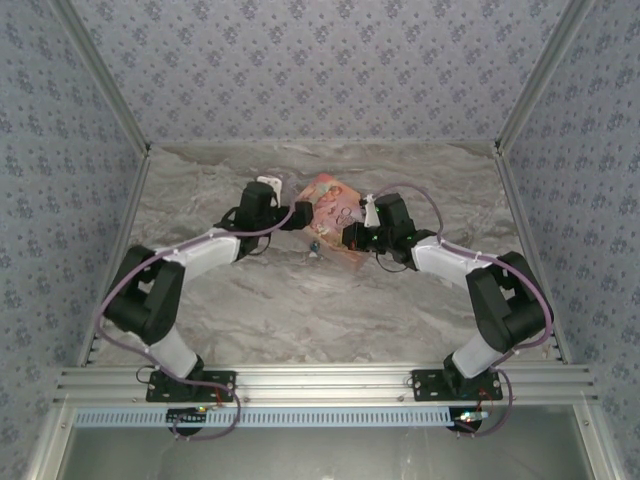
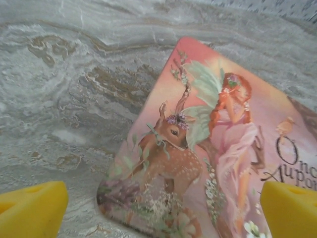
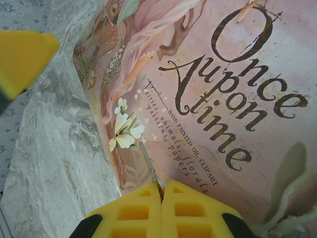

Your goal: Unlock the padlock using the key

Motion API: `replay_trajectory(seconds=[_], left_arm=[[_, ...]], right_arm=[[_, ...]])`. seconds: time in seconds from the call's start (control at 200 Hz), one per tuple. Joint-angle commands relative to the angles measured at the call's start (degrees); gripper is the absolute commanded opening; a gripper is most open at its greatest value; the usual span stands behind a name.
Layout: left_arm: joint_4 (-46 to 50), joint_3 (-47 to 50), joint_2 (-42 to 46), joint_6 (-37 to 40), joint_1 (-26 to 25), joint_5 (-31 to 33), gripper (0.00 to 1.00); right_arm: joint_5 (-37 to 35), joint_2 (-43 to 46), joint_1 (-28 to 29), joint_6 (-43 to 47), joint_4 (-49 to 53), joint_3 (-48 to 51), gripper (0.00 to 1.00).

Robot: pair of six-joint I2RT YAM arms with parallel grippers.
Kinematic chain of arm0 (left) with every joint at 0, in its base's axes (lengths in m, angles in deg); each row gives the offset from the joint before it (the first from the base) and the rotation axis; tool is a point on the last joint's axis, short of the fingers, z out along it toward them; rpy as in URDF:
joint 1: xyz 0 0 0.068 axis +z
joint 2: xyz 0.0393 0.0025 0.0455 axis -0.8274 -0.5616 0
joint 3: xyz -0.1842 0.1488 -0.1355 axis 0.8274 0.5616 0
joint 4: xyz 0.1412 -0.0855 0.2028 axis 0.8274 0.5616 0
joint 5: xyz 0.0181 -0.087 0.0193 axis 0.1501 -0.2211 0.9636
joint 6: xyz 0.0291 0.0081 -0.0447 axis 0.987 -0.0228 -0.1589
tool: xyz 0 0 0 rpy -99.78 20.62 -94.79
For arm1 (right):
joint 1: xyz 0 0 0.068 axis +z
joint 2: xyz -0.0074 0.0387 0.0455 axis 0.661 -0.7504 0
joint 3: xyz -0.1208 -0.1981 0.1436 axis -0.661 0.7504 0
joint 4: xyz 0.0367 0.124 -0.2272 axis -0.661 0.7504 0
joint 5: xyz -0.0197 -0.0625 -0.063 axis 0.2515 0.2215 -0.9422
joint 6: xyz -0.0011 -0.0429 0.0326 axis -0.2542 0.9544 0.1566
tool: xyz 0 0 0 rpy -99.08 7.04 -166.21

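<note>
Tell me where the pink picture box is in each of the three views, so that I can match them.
Top external: the pink box lies on the marble table, just above the picture's centre.
Left wrist: it runs from top centre down to the lower right.
Right wrist: it takes the upper right.
Shared landmark: the fawn printed on it, lower centre in the left wrist view, top left in the right wrist view.

There is one pink box [image 1: 330, 205], one tiny dark padlock [image 1: 314, 247] and one thin metal key [image 3: 150, 167]. The arms are two: the left arm [image 1: 200, 255] and the right arm [image 1: 450, 262]. The grippers are also two: the left gripper [image 2: 161, 210] and the right gripper [image 3: 162, 189], each with two yellow fingers [image 2: 32, 208]. There is one marble table [image 1: 300, 310].
</note>
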Motion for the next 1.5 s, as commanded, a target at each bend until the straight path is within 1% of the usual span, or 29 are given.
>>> replay_trajectory(seconds=[0.0, 0.165, 0.405, 0.565, 0.859, 1.094, 1.194, 1.289, 1.374, 1.494], left_arm=[[6.5, -3.6, -3.3, -0.5, 0.2, 0.8, 0.99], [11.9, -5.3, -5.5, -1.4, 0.2, 5.8, 0.99], [15.2, -3.7, -5.9, -1.7, 0.3, 6.6, 0.98], [15.8, -0.2, -3.9, -2.2, 0.3, 6.7, 0.98], [16.1, 5.8, 0.4, -3.8, 0.4, 7.2, 0.98], [16.8, 4.8, 1.0, -3.2, 0.7, 6.8, 0.98], [17.0, 4.9, 1.5, -3.3, 0.9, 6.7, 0.98], [17.0, 5.6, 1.9, -3.3, 0.9, 6.6, 0.98], [16.6, 6.2, 2.0, -3.5, 1.0, 6.7, 0.98], [16.1, 6.6, 2.1, -4.0, 1.0, 6.7, 0.98]], right_arm=[[-1.7, -0.5, 0.5, 0.4, 6.6, 1.9, 0.02], [-2.2, 0.4, 0.7, 1.0, 8.9, 1.9, 0.02], [-1.7, 1.0, 1.3, 1.0, 12.0, 2.1, 0.02], [-0.9, 1.7, 2.7, 0.3, 13.1, 2.5, 0.02], [-1.3, 2.1, 6.0, -2.4, 11.5, 3.8, 0.02], [-1.1, 3.7, 5.8, -1.5, 10.8, 1.2, 0.02], [-0.8, 5.8, 4.8, -1.0, 9.7, 0.1, 0.02], [-0.2, 7.0, 1.8, 0.0, 9.4, -2.0, 0.02], [1.4, 6.4, -1.1, 0.7, 8.5, -3.8, 0.02], [2.6, 3.3, -4.5, 0.6, 5.9, -5.7, 0.02]])
